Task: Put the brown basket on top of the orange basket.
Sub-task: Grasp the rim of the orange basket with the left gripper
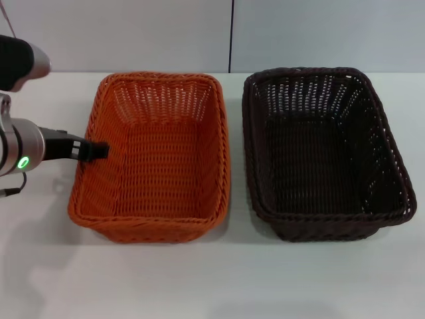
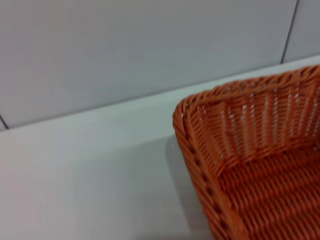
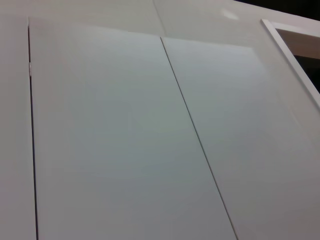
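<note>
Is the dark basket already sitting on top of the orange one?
No, the brown basket stands on the table beside the orange basket, apart from it.

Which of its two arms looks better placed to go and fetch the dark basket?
Probably the right, though it is out of the head view. The brown basket sits on the robot's right side. The left gripper is at the orange basket, at its outer rim, and would have to reach across it.

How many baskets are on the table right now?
2. The orange basket sits on the robot's left, with the left gripper at its outer rim; the brown basket sits beside it on the right.
</note>
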`<state>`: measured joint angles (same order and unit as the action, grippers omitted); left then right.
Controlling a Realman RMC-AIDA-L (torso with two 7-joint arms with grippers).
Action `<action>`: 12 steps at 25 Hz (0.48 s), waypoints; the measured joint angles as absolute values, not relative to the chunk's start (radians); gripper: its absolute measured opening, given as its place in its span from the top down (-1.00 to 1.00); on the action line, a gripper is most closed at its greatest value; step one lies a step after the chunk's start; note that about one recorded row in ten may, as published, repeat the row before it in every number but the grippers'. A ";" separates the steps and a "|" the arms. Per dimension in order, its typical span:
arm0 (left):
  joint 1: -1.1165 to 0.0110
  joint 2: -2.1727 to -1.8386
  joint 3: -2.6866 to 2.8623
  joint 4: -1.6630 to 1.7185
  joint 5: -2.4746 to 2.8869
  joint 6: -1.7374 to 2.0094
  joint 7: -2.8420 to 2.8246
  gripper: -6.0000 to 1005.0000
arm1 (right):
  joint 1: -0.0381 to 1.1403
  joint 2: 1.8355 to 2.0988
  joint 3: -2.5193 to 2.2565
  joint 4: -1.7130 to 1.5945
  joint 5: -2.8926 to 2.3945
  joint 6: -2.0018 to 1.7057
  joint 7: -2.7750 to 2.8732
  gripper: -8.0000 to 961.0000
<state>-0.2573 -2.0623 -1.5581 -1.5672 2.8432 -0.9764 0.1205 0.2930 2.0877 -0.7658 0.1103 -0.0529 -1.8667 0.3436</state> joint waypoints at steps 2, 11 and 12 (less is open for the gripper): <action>-0.283 -2.063 -1.560 -1.511 2.848 -0.972 0.120 -0.31 | 0.294 2.088 -0.767 0.111 -0.053 -1.866 0.344 -0.74; -0.360 -2.062 -1.560 -1.389 2.850 -0.969 0.119 -0.26 | 0.302 2.087 -0.769 0.114 -0.053 -1.860 0.344 -0.74; -0.368 -2.062 -1.559 -1.384 2.850 -0.975 0.120 -0.26 | 0.302 2.087 -0.769 0.115 -0.053 -1.860 0.344 -0.74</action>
